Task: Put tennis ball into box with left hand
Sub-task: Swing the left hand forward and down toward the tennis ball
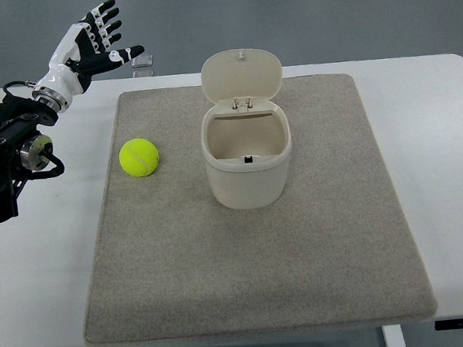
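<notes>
A yellow-green tennis ball (139,158) lies on the left part of a grey mat (256,261). Right of it stands a cream box (248,164) with its hinged lid tipped up and back, its inside bare. My left hand (97,40) hovers over the table's far left corner, well behind and left of the ball, fingers spread and holding nothing. Its black forearm comes in from the left edge. The right arm does not show.
The mat covers most of a white table (441,137). A small clear plastic piece (143,63) lies at the table's far edge, close to my left fingertips. The floor lies beyond the table's far edge.
</notes>
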You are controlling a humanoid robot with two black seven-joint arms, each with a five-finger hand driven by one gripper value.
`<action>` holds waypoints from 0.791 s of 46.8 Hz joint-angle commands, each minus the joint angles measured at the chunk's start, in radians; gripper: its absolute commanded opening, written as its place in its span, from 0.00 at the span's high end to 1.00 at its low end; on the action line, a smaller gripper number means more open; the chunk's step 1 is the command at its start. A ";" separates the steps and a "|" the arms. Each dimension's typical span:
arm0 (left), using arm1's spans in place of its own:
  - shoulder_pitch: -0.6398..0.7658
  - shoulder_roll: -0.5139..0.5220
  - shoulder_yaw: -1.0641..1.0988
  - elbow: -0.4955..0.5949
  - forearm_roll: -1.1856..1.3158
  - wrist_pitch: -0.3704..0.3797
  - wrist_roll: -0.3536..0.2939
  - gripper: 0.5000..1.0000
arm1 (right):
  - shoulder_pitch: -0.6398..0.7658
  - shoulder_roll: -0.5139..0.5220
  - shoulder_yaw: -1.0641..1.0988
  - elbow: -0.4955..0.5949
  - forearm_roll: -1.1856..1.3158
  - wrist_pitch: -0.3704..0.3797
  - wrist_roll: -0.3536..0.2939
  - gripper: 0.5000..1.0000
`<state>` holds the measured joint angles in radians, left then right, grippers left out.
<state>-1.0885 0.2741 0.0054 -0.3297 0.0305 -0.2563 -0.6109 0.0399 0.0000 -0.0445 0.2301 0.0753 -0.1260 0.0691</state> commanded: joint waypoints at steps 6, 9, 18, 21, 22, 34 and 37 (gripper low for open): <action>-0.044 0.050 0.185 0.000 0.000 -0.078 0.000 0.05 | 0.000 0.000 0.000 0.000 0.000 0.000 0.000 0.19; -0.066 0.069 0.241 0.000 0.000 -0.127 0.000 0.05 | 0.000 0.000 0.000 0.000 0.000 0.000 -0.002 0.20; -0.145 0.115 0.465 0.004 0.023 -0.231 0.000 0.05 | 0.000 0.000 0.000 0.000 0.000 0.000 0.000 0.20; -0.169 0.132 0.510 0.006 0.074 -0.262 0.000 0.05 | 0.000 0.000 0.000 0.000 0.000 0.000 0.000 0.20; -0.175 0.137 0.521 0.006 0.101 -0.268 0.000 0.05 | 0.000 0.000 0.000 0.000 0.000 0.000 0.000 0.19; -0.202 0.166 0.518 0.001 0.342 -0.271 0.000 0.07 | 0.000 0.000 0.000 0.000 0.001 0.000 0.000 0.19; -0.206 0.166 0.518 -0.002 0.370 -0.273 0.000 0.07 | 0.000 0.000 0.000 0.000 0.000 0.000 0.000 0.20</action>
<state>-1.2902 0.4398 0.5224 -0.3283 0.3727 -0.5282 -0.6109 0.0398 0.0000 -0.0445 0.2301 0.0755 -0.1258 0.0690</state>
